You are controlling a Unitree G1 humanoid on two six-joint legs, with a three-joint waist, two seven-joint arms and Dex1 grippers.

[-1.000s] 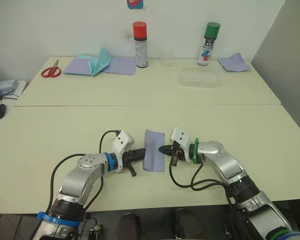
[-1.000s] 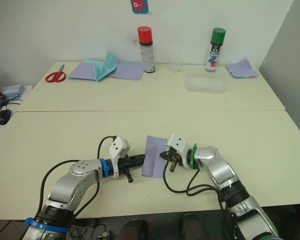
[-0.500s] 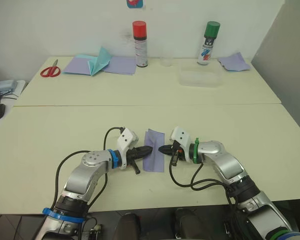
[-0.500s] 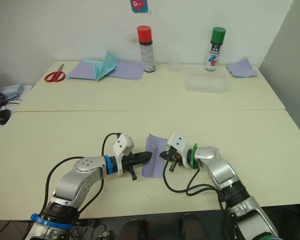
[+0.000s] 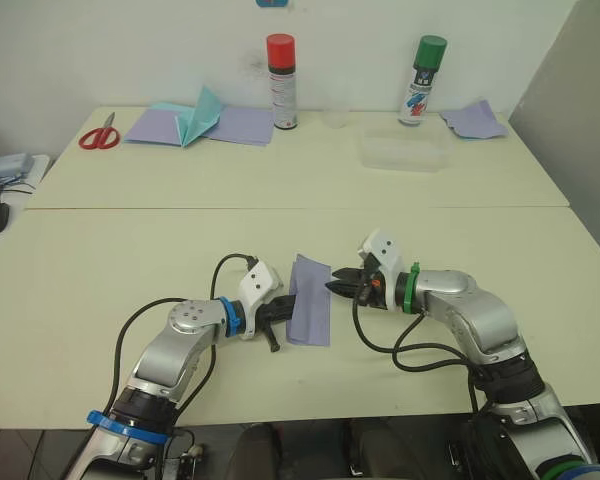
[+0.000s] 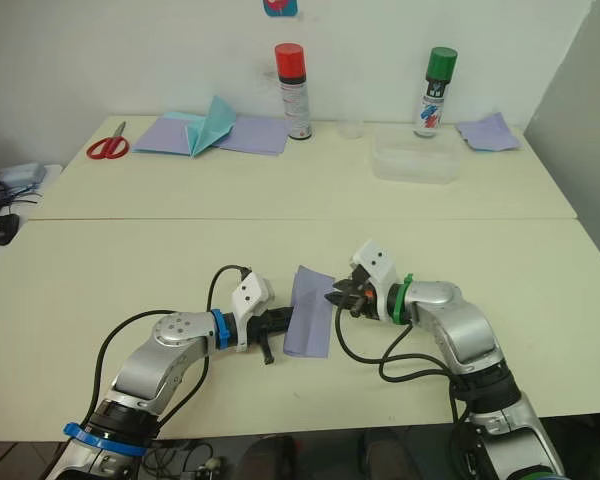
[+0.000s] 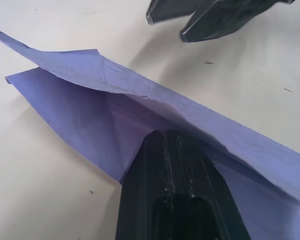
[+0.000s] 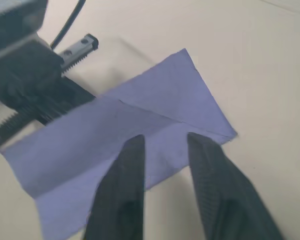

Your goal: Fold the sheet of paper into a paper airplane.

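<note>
**Folded paper between two grippers on the near table**

Far left on the back table: red scissors [image 5: 99,136], then flat purple sheets [image 5: 155,128] with a teal pointed paper piece [image 5: 201,114] on top. Further right a red-capped spray can [image 5: 281,82], a clear plastic box [image 5: 401,155], a green-capped spray can [image 5: 417,80] and a small purple scrap [image 5: 474,119].

On the near table, starting from the left: left gripper [image 5: 286,312] lying low, pushed in at the left edge of the sheet of paper [image 5: 309,313]. Seen from the left wrist, black fingers [image 7: 176,175] pressed together under a raised upper layer of the paper, with a lower layer beneath; tips hidden by the paper, so real grip or mere touching impossible to tell.

Paper folded into a narrow strip, resting on the table in the middle, exactly between both grippers.

Right gripper [image 5: 332,288] just beside the upper right edge of the paper, pointing at it. Fingers [image 8: 125,195] slightly apart, a narrow gap, nothing held between them, hovering above the paper edge.
</note>
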